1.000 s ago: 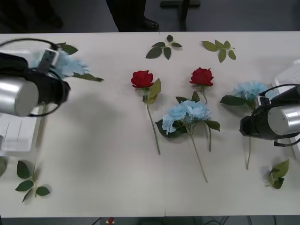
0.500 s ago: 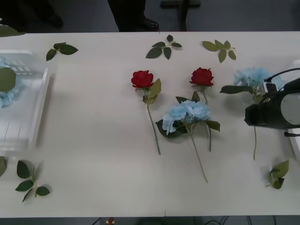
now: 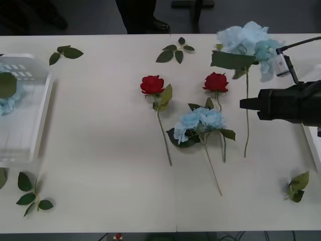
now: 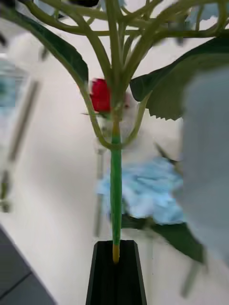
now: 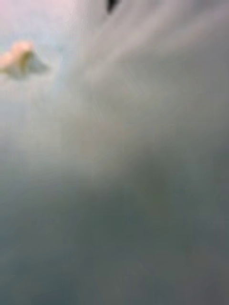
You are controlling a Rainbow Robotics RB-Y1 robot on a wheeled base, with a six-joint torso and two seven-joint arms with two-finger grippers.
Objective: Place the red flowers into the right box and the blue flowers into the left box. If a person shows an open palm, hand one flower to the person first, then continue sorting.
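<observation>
My right gripper [image 3: 244,104] is black and shut on the thin green stem of a blue flower [image 3: 246,37], held above the table's right side with the stem hanging down. In the right wrist view the stem [image 4: 115,190] rises out of the closed right gripper [image 4: 114,250]. Two red flowers [image 3: 152,84] [image 3: 215,81] and another blue flower [image 3: 200,120] lie mid-table. The left box [image 3: 42,108] holds a blue flower [image 3: 6,98]. A strip of the right box [image 3: 313,150] shows at the right edge.
Loose green leaf sprigs lie at the far edge [image 3: 175,50] [image 3: 65,51], at the near left [image 3: 32,193] and near right [image 3: 298,186]. A person's dark legs and shoe [image 3: 158,24] stand behind the table. Bare tabletop lies between the left box and the roses.
My right gripper has lifted the blue flower off the table, upward and slightly leftward. The left arm carried a blue flower out of the front view.
</observation>
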